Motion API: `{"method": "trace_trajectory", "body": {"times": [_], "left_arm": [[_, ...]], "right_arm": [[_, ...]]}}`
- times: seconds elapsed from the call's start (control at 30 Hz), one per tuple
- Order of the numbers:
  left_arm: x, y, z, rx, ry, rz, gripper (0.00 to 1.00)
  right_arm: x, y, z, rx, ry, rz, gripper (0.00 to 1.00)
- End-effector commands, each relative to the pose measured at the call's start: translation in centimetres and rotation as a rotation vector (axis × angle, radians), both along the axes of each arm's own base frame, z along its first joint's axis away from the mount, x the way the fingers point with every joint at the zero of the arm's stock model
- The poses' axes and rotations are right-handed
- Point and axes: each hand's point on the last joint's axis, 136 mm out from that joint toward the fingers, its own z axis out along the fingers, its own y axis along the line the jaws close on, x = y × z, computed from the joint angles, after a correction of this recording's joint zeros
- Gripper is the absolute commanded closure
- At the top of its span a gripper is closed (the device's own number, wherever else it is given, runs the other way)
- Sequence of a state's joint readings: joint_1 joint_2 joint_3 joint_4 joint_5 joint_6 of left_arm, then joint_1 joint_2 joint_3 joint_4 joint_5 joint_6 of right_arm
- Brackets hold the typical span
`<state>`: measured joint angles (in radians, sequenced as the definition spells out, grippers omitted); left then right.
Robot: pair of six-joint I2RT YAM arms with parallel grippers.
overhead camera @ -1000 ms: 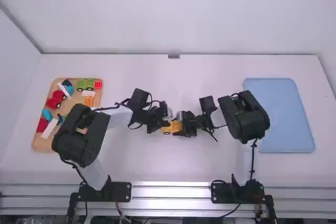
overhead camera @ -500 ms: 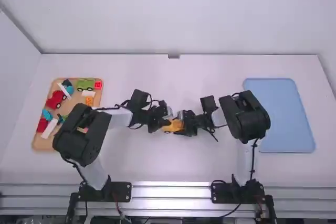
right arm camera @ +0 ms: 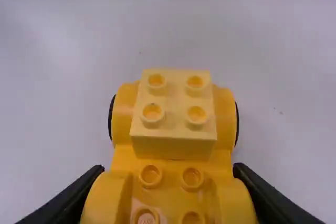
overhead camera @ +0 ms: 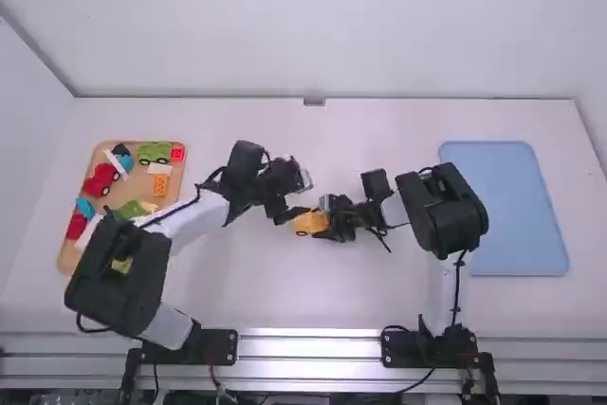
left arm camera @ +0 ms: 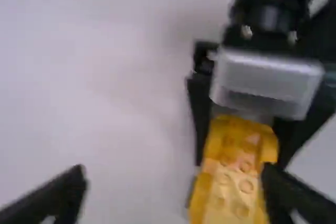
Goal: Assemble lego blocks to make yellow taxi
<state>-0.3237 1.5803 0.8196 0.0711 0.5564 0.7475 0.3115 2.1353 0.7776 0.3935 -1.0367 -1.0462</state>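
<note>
Yellow taxi (right arm camera: 171,174) in R gripper (overhead camera: 325,221), w/ block (right arm camera: 175,100) atop.

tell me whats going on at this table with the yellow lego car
The robot's right hand grips a yellow wheeled Lego car base by its sides. A pale yellow four-stud brick sits on one end of it. The left hand is open close by, with nothing between its fingers. More blocks lie in the wooden tray, so the taxi looks only partly built.
</note>
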Motion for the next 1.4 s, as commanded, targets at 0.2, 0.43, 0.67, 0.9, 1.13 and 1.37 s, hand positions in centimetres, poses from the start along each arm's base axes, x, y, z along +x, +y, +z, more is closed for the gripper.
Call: {"method": "trace_trajectory", "body": {"times": [0.2,0.43,0.67,0.9,1.13,1.37], "left_arm": [[3.4,5.0,3.6,0.054,-0.065,0.405,0.01],[3.7,5.9,3.6,0.039,-0.037,0.495,0.01],[4.3,7.5,3.6,0.044,-0.025,0.626,0.01],[5.7,11.4,6.0,-0.042,-0.062,0.954,0.01],[4.1,16.8,8.8,-0.108,-0.112,1.315,0.01],[-0.2,21.2,10.2,-0.115,-0.113,1.571,0.01]], "right_arm": [[1.2,-0.6,-1.5,-0.095,-0.030,-0.047,0.38],[1.5,-0.7,-1.7,-0.107,-0.027,-0.059,0.12],[2.2,-1.9,-0.1,-0.137,0.028,-0.128,0.00],[2.5,-5.4,2.0,-0.423,0.001,-0.265,0.02],[2.8,-6.7,4.8,-0.552,-0.099,-0.333,0.02],[4.1,-5.7,6.1,-0.532,-0.197,-0.348,0.02]]}}
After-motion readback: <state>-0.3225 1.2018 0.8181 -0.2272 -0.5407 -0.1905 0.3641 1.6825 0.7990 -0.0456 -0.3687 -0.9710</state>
